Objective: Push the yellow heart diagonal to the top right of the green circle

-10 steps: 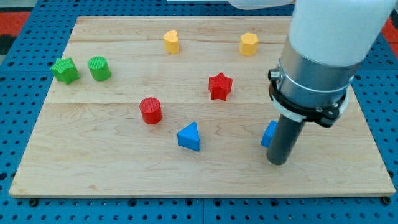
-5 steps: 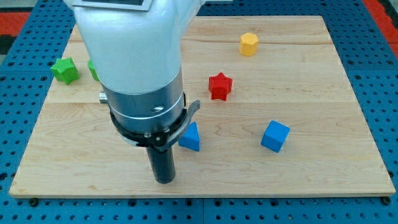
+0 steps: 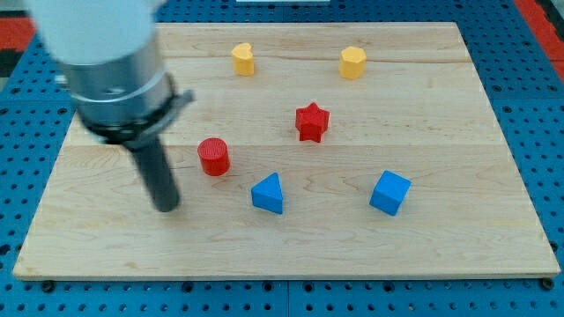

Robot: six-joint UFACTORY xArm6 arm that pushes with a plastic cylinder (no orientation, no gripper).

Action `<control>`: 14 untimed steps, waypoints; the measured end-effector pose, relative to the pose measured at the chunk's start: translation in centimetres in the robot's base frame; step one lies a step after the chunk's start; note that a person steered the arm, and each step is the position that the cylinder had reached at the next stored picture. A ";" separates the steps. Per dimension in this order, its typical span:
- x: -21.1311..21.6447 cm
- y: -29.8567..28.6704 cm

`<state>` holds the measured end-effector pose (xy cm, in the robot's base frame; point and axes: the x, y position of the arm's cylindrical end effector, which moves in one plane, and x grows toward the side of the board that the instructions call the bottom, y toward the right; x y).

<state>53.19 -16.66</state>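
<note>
Though distant, yellow heart [image 3: 242, 59] above tool [image 3: 166, 208]

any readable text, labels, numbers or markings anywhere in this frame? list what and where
None. No text, label, number or sign shows on the wooden board, the arm housing, or the blocks, such as the yellow heart, red star and blue cube. My tip is plain dark too.

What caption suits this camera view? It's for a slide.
My tip is in motion left of the red cylinder, far from the yellow heart; the arm hides the green blocks.
</note>
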 end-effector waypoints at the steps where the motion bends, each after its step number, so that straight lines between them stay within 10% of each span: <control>1: -2.1 -5.2; 5: -17.8 14.3; 9: -25.7 12.5; 14: -24.9 4.1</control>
<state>28.25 -12.60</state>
